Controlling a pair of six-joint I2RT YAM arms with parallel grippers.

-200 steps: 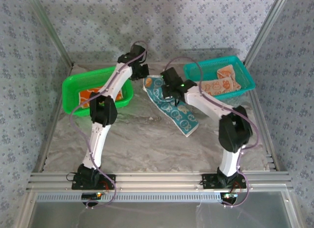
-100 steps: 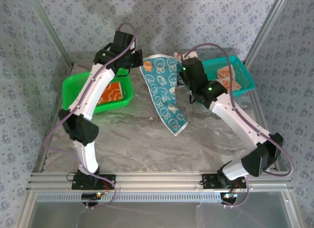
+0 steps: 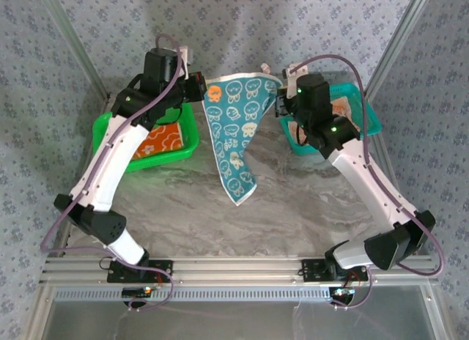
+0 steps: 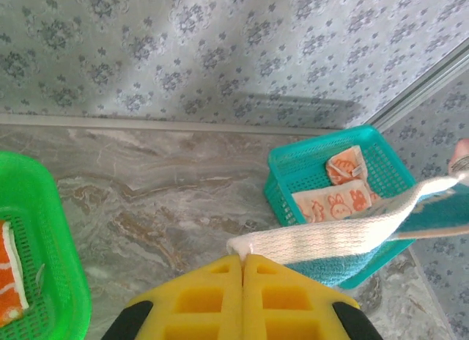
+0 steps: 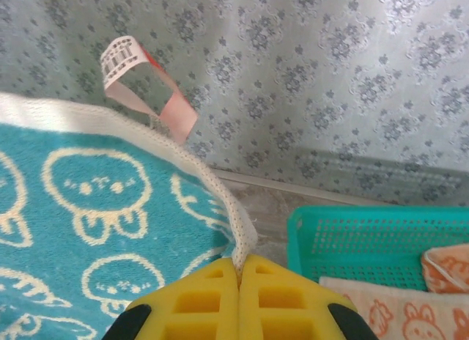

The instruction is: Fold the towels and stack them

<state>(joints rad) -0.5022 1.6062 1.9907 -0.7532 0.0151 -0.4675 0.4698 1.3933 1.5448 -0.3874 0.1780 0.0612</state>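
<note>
We note grey-blue floral-patterned walls point(image 3: 293, 25) on three sides, aluminium corner posts point(image 3: 73, 47), and a grey marbled tabletop point(image 3: 293, 215), evenly lit.

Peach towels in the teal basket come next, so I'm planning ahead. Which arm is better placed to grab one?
Right, probably. The right gripper hangs at the edge of the teal basket, near the peach towels; the left gripper is across by the green basket. Both are shut on the teal towel.
</note>
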